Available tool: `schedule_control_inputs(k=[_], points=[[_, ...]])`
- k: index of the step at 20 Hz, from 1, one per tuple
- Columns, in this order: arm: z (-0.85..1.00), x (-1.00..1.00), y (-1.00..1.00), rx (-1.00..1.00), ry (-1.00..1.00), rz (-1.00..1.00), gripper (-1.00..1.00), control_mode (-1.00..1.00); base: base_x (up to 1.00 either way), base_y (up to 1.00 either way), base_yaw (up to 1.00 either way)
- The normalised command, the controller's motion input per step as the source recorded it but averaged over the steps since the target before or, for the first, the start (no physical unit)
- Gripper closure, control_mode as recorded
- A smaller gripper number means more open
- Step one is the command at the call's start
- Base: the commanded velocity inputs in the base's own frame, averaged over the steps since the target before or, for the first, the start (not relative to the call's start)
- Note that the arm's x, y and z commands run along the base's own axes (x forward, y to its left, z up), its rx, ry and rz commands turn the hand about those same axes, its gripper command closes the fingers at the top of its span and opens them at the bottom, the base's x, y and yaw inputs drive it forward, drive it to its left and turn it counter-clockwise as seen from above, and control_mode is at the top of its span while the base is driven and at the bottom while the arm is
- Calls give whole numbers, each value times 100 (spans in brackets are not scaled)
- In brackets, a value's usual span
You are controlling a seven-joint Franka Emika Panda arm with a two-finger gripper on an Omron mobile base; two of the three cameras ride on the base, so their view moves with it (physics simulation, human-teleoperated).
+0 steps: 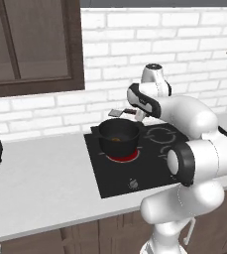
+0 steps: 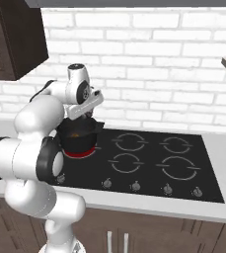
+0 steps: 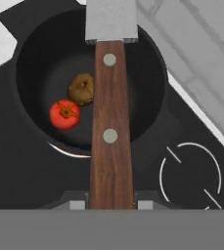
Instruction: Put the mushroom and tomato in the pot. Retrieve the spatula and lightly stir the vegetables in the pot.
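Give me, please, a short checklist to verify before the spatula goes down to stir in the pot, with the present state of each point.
1. Tomato inside the pot: ok, it lies on the dark bottom.
2. Mushroom inside the pot: ok, it lies just beside the tomato.
3. Spatula held by the gripper: ok, the brown handle runs up from between the fingertips.
4. Blade over the pot opening: ok in the hand view; the blade reaches past the far rim.
5. Blade already touching the vegetables: not ok, in the left base view it is above the rim.
6. Pot on the burner: ok, a red ring shows under it.
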Motion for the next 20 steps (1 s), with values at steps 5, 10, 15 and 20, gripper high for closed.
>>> schedule_control_inputs(k=[5,10,15,20], points=[[0,29,0,-18,-8,26,100,-100,0,0,0],[0,26,0,-19,-38,11,100,-100,0,0,0],[6,26,0,-10,-33,28,100,-100,0,0,0],[22,17,0,-4,-12,32,100,-100,0,0,0]])
